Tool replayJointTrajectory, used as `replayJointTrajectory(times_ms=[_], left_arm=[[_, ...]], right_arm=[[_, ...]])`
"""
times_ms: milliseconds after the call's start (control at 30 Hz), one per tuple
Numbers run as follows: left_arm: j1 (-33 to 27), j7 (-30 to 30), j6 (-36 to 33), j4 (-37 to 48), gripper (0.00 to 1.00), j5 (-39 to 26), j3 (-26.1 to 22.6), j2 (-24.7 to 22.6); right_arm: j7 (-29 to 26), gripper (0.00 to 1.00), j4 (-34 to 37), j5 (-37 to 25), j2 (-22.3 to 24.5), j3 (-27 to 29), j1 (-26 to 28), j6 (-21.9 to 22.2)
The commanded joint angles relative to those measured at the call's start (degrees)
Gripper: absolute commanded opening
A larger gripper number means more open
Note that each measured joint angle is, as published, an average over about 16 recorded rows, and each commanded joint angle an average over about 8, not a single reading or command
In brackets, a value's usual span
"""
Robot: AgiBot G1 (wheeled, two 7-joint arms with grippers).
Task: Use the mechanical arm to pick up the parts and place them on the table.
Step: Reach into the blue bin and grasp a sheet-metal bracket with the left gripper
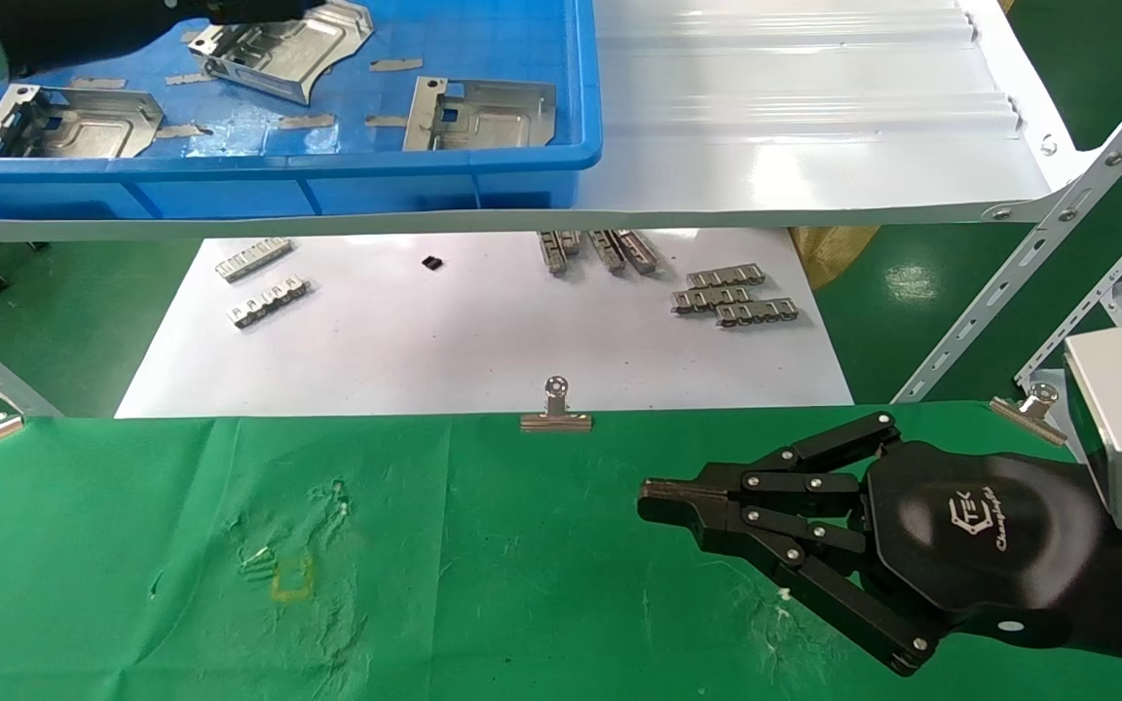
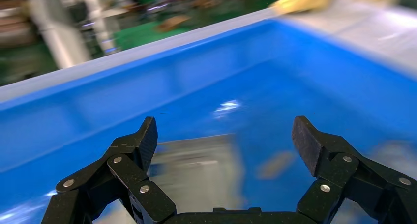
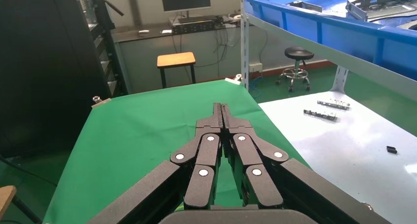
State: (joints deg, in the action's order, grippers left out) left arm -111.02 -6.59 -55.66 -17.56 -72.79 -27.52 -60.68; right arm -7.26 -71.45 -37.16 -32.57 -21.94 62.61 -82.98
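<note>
Three shiny silver stamped sheet-metal parts (image 1: 283, 49) lie in blue plastic bin (image 1: 327, 180) on white shelf. Left gripper (image 2: 226, 140) hovers inside bin over part, jaws wide, empty. Step: reach for pick. Next: descend, clamp one plate, carry to green cloth surface (image 1: 425, 584). Right gripper (image 1: 654, 501) parked over surface, jaws pressed together, empty.

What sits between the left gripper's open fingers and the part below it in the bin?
Nothing: in the left wrist view the left gripper hangs open above a silver part on the blue bin floor, stretch bare.
</note>
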Motion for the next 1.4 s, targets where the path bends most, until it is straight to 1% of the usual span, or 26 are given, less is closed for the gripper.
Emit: replayJointTrajectory(times_ms=[33, 167, 200, 267, 300, 633, 1200, 1400], left_arm=[[-2.26, 1.47, 4.77, 4.72, 0.56, -2.01, -0.72, -2.04], [-4.45, 2.93, 9.90, 9.47, 0.06, -4.95, -2.36, -4.15], [-4.82, 3.09, 10.80, 10.47, 0.00, -5.57, -2.74, -4.58], [-5.40, 3.16, 12.15, 12.22, 0.00, -6.60, -3.39, -5.32], [-5.65, 3.09, 12.68, 13.01, 0.00, -7.04, -3.68, -5.64], [-7.37, 1.61, 15.38, 17.00, 0.00, -8.78, -4.86, -7.01], [-7.68, 0.41, 16.82, 17.89, 0.00, -8.36, -4.56, -6.97], [-7.76, 0.56, 15.99, 17.22, 0.00, -7.70, -4.11, -6.71]], right_arm=[[0.00, 0.06, 0.00, 0.00, 0.00, 0.00, 0.00, 0.00], [0.00, 0.56, 0.00, 0.00, 0.00, 0.00, 0.00, 0.00], [0.00, 0.69, 0.00, 0.00, 0.00, 0.00, 0.00, 0.00], [0.00, 0.94, 0.00, 0.00, 0.00, 0.00, 0.00, 0.00], [0.00, 1.00, 0.00, 0.00, 0.00, 0.00, 0.00, 0.00], [0.00, 1.00, 0.00, 0.00, 0.00, 0.00, 0.00, 0.00], [0.00, 1.00, 0.00, 0.00, 0.00, -0.01, 0.00, 0.00], [0.00, 1.00, 0.00, 0.01, 0.00, -0.01, 0.00, 0.00]])
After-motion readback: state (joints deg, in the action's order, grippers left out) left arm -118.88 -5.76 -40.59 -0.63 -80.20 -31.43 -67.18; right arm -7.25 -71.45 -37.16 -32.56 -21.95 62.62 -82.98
